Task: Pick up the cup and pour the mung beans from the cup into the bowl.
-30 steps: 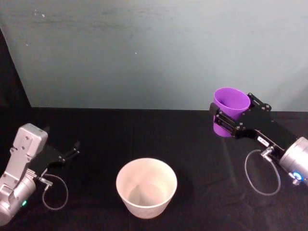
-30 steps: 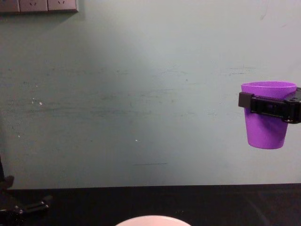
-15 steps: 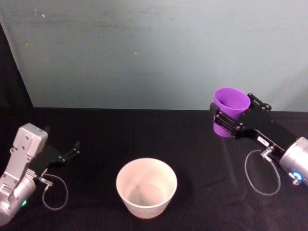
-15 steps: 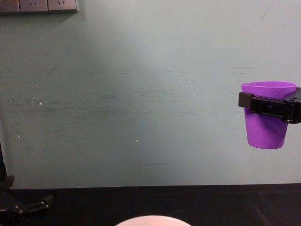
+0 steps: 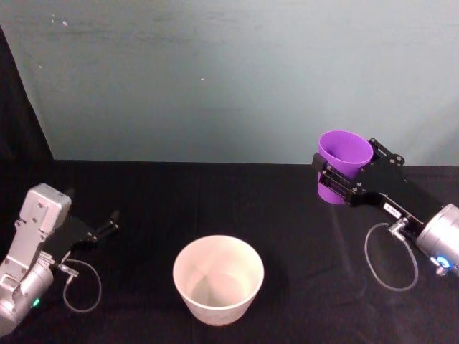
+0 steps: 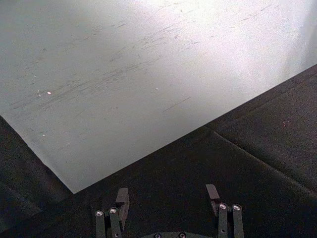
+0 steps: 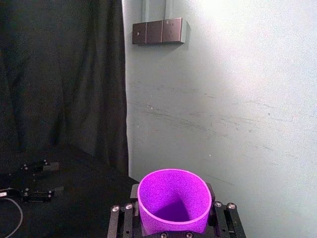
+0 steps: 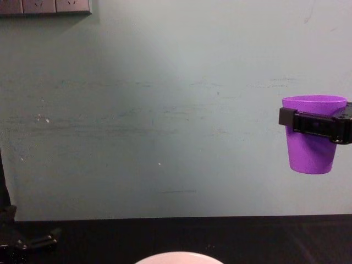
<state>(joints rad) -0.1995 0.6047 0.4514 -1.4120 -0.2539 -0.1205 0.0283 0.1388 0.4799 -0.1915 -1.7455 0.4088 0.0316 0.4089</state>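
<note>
The purple cup (image 5: 345, 148) hangs upright above the black table at the right, and my right gripper (image 5: 346, 166) is shut on it just under the rim. From the side, the cup (image 8: 311, 157) is level, with the black fingers (image 8: 313, 124) banding its upper part. The right wrist view looks into the cup (image 7: 172, 204); its inside shows plain purple and the mung beans are out of view. The white bowl (image 5: 184, 287) stands on the table at front centre, to the left of the cup and lower. My left gripper (image 5: 107, 225) rests open at the far left.
A pale green wall closes the table's far edge. Loose cable loops (image 5: 80, 287) lie beside the left arm and the right arm (image 5: 391, 258). A dark curtain (image 7: 59, 79) hangs at the left. Bare black cloth lies between bowl and cup.
</note>
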